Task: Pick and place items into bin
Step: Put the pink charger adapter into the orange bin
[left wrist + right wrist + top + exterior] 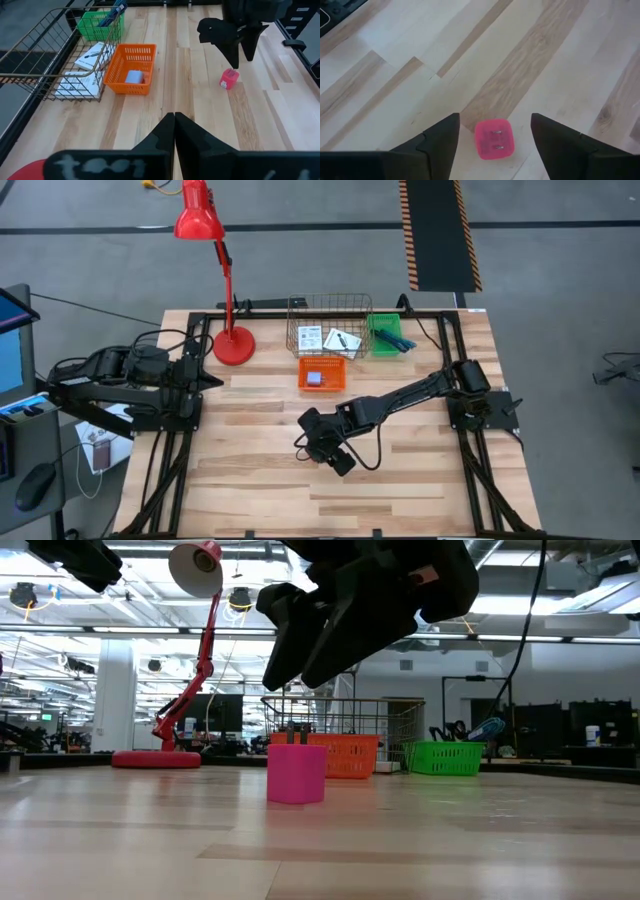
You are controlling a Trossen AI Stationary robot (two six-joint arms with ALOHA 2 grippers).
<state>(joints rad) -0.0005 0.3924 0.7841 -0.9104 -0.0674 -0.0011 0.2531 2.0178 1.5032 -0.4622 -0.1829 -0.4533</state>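
We take the wire basket (330, 330) at the far edge of the desk (250, 460) as our reference landmark.

Right hand (492, 137): we find it released, its two dark fingers spread wide, hovering above the pink plug adapter (493, 139). In the right wrist view the adapter lies on the wood between the fingers, touching neither. In the low view the right hand (320, 655) hangs clear above the adapter (296, 773).

Pink plug adapter: a small bright pink cube with rounded edges and two short metal prongs on its upper face. It stands upright on the bare desk, well in front of the wire basket, toward the near side. The left wrist view shows it (229, 78) just below the right hand (235, 47).

Left hand (174, 131): we find it clenched, fingers pressed together with nothing between them, held at the left side of the desk, well apart from the wire basket.

Inside the wire basket lie two white printed cards (325, 338) with black marks. An orange basket (322, 373) sits just in front of it and holds a pale blue cube (134, 76). A green basket (388, 336) stands just beside it on the right, holding dark teal sticks (396, 339). A red desk lamp (215, 280) stands to its left.
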